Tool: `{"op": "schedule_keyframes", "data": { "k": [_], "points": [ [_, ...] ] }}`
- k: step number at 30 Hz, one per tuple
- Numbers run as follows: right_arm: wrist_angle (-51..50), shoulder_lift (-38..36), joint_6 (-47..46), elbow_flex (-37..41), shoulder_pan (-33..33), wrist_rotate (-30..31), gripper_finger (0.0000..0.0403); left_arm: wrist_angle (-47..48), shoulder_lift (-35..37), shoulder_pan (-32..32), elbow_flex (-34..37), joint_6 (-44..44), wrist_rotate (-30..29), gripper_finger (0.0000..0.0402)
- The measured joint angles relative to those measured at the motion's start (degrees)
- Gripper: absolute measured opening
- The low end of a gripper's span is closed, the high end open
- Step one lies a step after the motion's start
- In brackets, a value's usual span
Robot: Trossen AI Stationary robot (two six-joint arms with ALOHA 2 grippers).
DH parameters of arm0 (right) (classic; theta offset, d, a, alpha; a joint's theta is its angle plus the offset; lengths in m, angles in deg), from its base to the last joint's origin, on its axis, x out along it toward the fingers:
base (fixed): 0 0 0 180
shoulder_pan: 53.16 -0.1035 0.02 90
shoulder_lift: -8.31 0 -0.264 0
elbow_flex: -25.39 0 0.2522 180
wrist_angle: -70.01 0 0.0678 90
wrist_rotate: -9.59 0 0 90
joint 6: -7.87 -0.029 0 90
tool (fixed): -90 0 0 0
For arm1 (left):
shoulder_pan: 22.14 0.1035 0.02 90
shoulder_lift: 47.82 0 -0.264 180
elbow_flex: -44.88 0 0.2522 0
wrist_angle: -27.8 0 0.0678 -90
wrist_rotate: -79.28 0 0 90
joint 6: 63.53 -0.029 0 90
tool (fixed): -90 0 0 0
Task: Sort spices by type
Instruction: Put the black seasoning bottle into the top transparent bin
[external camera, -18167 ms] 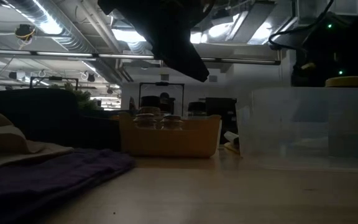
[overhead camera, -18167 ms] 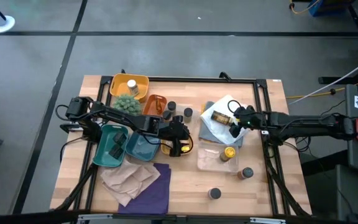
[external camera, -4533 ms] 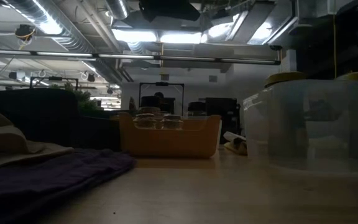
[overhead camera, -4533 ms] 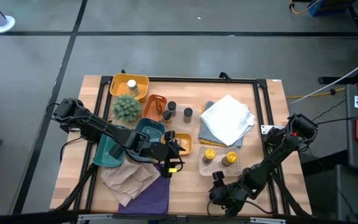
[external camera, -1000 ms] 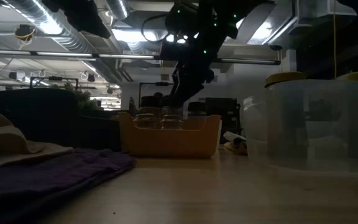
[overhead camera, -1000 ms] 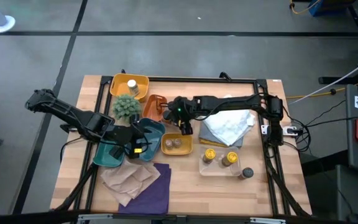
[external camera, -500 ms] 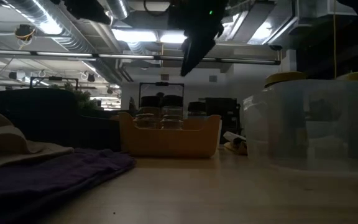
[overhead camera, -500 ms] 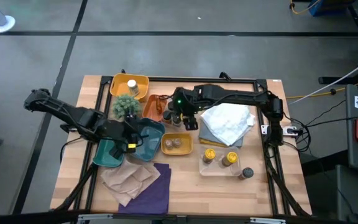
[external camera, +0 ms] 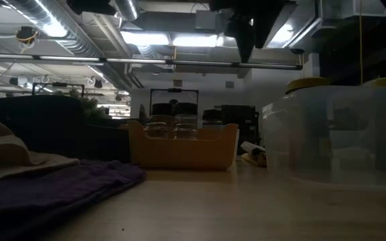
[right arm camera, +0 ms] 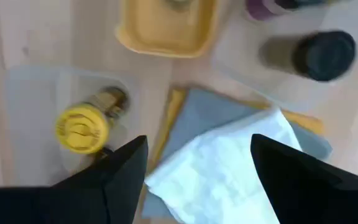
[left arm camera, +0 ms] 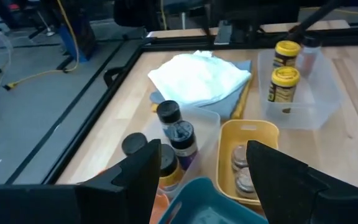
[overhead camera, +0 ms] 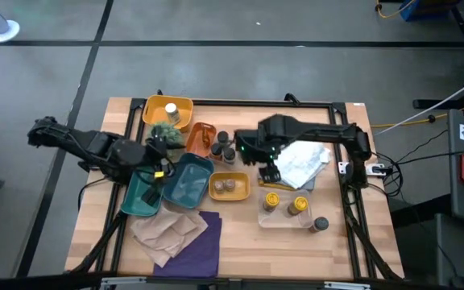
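The spices are small jars. Four dark-lidded jars (overhead camera: 230, 147) stand in a clear tray, two pale-lidded ones (overhead camera: 227, 186) in a yellow tray (overhead camera: 242, 192), and two yellow-lidded ones (overhead camera: 284, 204) in a clear tray. One dark-lidded jar (overhead camera: 321, 224) stands alone on the table, and a pale-lidded one (overhead camera: 170, 109) is in the far yellow tray. My right gripper (overhead camera: 269, 174) hangs open, pointing down, high above the cloth's left edge. My left gripper (overhead camera: 159, 163) is open over the teal trays (overhead camera: 185, 181), facing the dark-lidded jars (left arm camera: 174, 134). Neither holds anything.
A white cloth (overhead camera: 300, 161) lies on a blue and a yellow one at the right. An orange tray (overhead camera: 200, 137) and a spiky green plant (overhead camera: 164, 133) stand at the far left. Beige and purple cloths (overhead camera: 185, 235) lie at the near left. Bare wood is at the near right.
My right gripper has risen from over the white cloth, gone toward the table's middle and tipped to point straight down. My left gripper has drawn back up and toward the table's left edge. A yellow-lidded jar and a dark-lidded one have moved into the clear trays with their like.
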Motion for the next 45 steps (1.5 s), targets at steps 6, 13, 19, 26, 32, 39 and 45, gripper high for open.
{"op": "schedule_keyframes", "data": {
  "k": [6,13,19,26,32,39,45],
  "points": [
    [-0.1,-6.5,-8.8,5.4,-7.0,-1.4,0.0285,-0.1,-0.6,1.8,0.0,1.7,0.0,0.0221],
    [-0.1,-17.2,-36.9,17.1,-19.3,6.4,0.0285,-0.3,-1.0,2.3,0.0,3.3,0.0,0.0221],
    [-0.1,-21.4,-63.0,24.9,-32.3,6.3,0.0285,-0.6,-1.9,2.2,0.0,5.9,0.0,0.0221],
    [4.3,-21.4,-81.0,28.2,-44.5,6.3,0.0285,-0.6,-4.3,2.2,0.0,7.7,0.2,0.0221],
    [6.5,-21.4,-90.1,34.4,-51.6,7.0,0.0285,-0.6,-7.2,2.2,0.0,9.8,0.3,0.0221],
    [8.9,-21.4,-91.5,39.5,-54.7,7.7,0.0285,-0.6,-10.4,2.2,0.0,10.6,0.5,0.0221],
    [9.8,-21.4,-91.4,41.9,-54.6,8.2,0.0285,-0.6,-12.5,2.2,0.0,10.7,0.8,0.0221]
  ]
}}
